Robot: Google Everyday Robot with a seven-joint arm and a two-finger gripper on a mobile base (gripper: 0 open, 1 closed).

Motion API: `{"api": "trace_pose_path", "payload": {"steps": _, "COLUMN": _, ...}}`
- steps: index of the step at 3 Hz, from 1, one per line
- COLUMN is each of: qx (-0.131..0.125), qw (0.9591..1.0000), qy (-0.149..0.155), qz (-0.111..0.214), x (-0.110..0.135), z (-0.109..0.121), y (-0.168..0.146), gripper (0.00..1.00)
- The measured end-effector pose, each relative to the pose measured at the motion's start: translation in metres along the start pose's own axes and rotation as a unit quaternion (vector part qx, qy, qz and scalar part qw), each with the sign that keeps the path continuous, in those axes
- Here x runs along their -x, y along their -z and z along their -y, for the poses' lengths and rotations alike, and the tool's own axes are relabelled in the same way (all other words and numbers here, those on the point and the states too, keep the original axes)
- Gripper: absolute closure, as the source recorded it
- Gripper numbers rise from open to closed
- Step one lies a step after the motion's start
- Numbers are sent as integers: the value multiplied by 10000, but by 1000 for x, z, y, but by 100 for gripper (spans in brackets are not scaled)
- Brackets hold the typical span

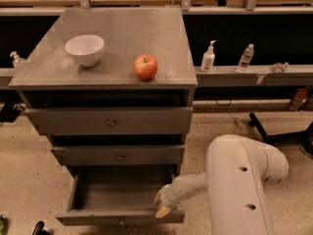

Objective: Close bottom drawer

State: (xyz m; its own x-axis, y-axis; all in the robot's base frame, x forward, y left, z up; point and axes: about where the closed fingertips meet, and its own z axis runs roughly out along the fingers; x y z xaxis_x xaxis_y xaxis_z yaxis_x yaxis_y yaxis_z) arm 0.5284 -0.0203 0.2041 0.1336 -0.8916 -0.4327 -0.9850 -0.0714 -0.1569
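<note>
The bottom drawer (pixel 120 216) and the tabletop (pixel 122 33) look like dull grey metal, matt and faintly scuffed. The white bowl (pixel 84 49) looks smooth and glazed, and the red apple (pixel 145 66) has a slight waxy sheen. The hand (pixel 163 208), at the drawer's front right corner, shows a pale yellowish tip on a smooth cream plastic arm (pixel 239 180); the floor (pixel 29 180) is speckled and stone-like.

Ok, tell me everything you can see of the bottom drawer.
The bottom drawer is dull grey and metal-looking, a plain box with a slim front panel and a small centre knob. It stands pulled well out of the cabinet, level, with its grey floor showing. The gripper sits at the right end of the front panel, seemingly touching it.
</note>
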Motion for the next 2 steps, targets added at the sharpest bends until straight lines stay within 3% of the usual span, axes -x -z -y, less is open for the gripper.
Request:
{"api": "trace_pose_path", "payload": {"steps": 1, "qx": -38, "qw": 10000, "qy": 2, "qz": -1, "x": 0, "z": 1, "y": 2, "gripper": 91}}
{"api": "trace_pose_path", "payload": {"steps": 2, "qx": -71, "qw": 10000, "qy": 19, "qz": 6, "x": 0, "z": 2, "y": 4, "gripper": 100}}
